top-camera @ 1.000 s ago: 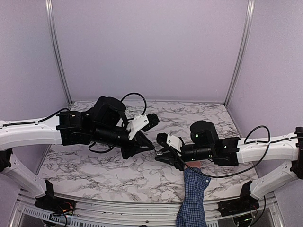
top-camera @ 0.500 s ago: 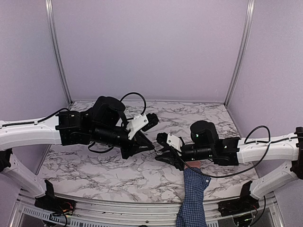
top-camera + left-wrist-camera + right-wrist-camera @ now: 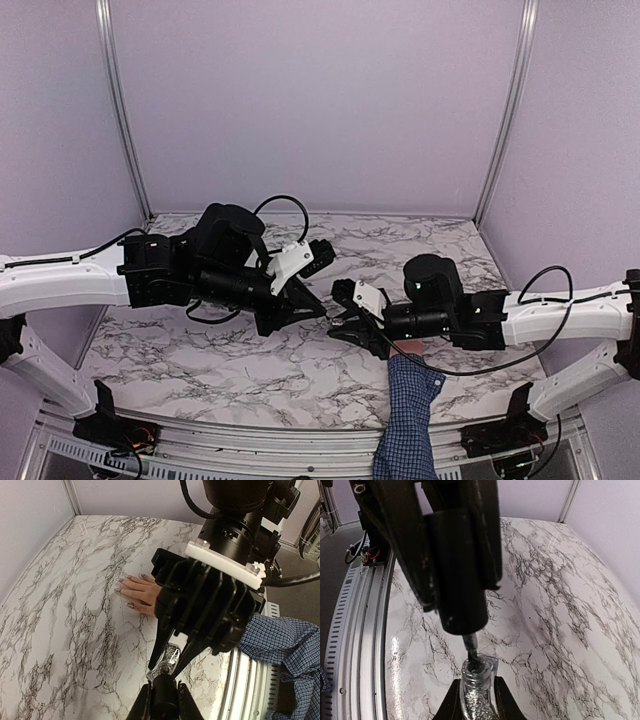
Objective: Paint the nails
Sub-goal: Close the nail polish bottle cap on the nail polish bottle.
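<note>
Top view: the left gripper [image 3: 316, 307] and right gripper [image 3: 336, 322] meet tip to tip at table centre. The right arm lies over the hand [image 3: 405, 348], so only a sliver of skin shows above the blue checked sleeve [image 3: 408, 415] at 5 o'clock. The nails are hidden here. There is open marble tabletop [image 3: 200, 360] toward 7 and 12 o'clock.

Left wrist view: the left fingers are clamped on a black brush cap [image 3: 163, 700] at 6 o'clock. Just ahead, the right gripper's ribbed black fingers pinch a clear glitter polish bottle [image 3: 168, 659]. The hand lies flat and spread at 11 o'clock, and the nails [image 3: 131, 604] sit near the bottle but apart from it.

Right wrist view: the bottle is gripped at 6 o'clock. A thin brush stem [image 3: 470, 647] enters its mouth from the cap above. A ribbed metal rail [image 3: 360, 645] edges 9 o'clock, and the marble runs open toward 3.
</note>
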Motion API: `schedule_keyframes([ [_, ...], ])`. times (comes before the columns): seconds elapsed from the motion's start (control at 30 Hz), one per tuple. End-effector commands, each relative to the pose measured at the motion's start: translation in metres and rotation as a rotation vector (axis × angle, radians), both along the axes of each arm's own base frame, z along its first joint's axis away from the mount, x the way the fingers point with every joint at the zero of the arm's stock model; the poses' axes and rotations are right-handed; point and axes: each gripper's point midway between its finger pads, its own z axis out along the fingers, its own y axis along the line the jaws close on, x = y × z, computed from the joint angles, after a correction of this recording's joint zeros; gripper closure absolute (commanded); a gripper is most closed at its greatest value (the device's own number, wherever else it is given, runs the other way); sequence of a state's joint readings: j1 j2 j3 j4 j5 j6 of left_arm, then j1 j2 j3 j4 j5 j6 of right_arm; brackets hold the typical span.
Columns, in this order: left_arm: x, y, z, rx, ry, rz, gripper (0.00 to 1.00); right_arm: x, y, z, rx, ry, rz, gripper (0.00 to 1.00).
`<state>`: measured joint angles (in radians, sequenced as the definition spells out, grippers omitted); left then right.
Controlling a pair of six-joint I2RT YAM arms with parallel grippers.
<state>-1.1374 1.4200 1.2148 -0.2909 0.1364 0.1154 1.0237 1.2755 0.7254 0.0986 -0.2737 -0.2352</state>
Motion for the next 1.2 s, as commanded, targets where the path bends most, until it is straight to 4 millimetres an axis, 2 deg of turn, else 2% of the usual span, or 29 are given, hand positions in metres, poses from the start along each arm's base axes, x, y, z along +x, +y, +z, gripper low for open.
schedule_keyframes([
  [0.0,-0.002,0.005,0.002,0.009,-0.008,-0.001,1.0,0.002,0.005,0.03,0.08,-0.048,-0.011,1.0],
  [0.33,-0.004,-0.001,0.006,-0.003,0.006,-0.017,1.0,0.0,0.008,0.026,0.065,-0.034,0.013,1.0],
  [1.17,-0.002,-0.009,0.0,-0.016,0.022,-0.016,1.0,-0.004,0.012,0.027,0.07,-0.028,0.045,1.0],
])
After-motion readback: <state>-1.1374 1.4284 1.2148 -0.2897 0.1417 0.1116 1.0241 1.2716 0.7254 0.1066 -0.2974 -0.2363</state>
